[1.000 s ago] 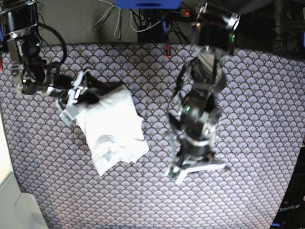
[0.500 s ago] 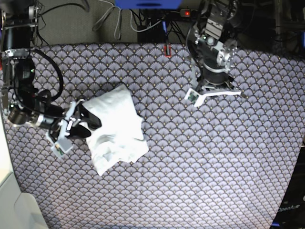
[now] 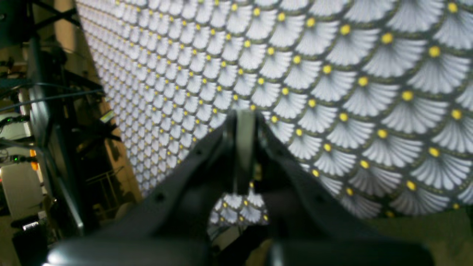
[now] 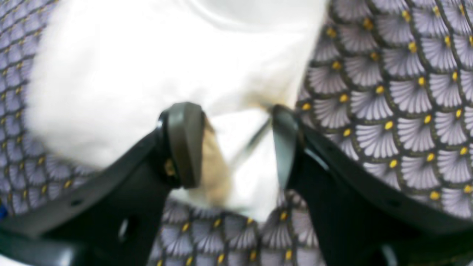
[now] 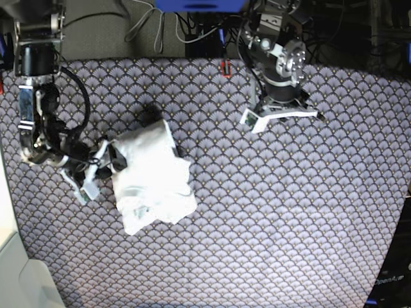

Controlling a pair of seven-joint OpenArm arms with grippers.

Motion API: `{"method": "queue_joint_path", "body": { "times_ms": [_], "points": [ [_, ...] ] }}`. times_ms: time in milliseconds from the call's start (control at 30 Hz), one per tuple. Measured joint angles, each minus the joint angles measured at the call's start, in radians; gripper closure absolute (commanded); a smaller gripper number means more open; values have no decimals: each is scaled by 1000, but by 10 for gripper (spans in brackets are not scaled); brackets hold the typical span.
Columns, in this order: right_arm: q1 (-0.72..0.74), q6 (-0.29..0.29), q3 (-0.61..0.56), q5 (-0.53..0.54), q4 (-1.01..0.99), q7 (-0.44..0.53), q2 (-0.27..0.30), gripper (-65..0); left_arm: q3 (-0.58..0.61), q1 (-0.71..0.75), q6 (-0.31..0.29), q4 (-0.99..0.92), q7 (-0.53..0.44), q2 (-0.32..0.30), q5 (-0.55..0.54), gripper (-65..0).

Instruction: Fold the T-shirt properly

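T-shirt (image 5: 154,176) shifted left, edge btwn open R jaws.

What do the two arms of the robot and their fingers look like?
Both arms are black with silver metal joints and black cables. The left gripper has dark angular fingers with a pale pad; the right gripper has black fingers with rounded tips. White plastic parts sit near each wrist.

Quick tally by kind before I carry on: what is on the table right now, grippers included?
White T-shirt: 1
Purple scallop-patterned tablecloth: 1
Grippers: 2, left gripper shut and empty, right gripper open at the shirt's edge
Small red item at the far edge, too small to identify: 1
Total: 5
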Motion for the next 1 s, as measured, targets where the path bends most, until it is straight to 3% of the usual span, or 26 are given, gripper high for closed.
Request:
{"method": "queue_joint_path", "body": {
  "times_ms": [133, 233, 400, 667, 1000],
  "points": [
    [4, 14, 35, 31, -135, 108, -1, -312, -1, -7, 1, 1, 0, -1, 6, -3],
    [-27, 13, 65, 32, -126, 124, -1, -312, -1, -21, 0, 1, 3, -2, 6, -3],
    [-82, 5, 76, 16, -38, 105, -1, -312, -2, -76, 3, 2, 3, 2, 6, -3],
    [-170, -6, 77, -1, 72, 102, -26, -312, -1, -143, 3, -2, 6, 75, 8, -3],
    [-168, -11, 81, -8, 80, 87, -60, -312, -5, -129, 4, -3, 5, 69, 6, -3]
  ]
}}
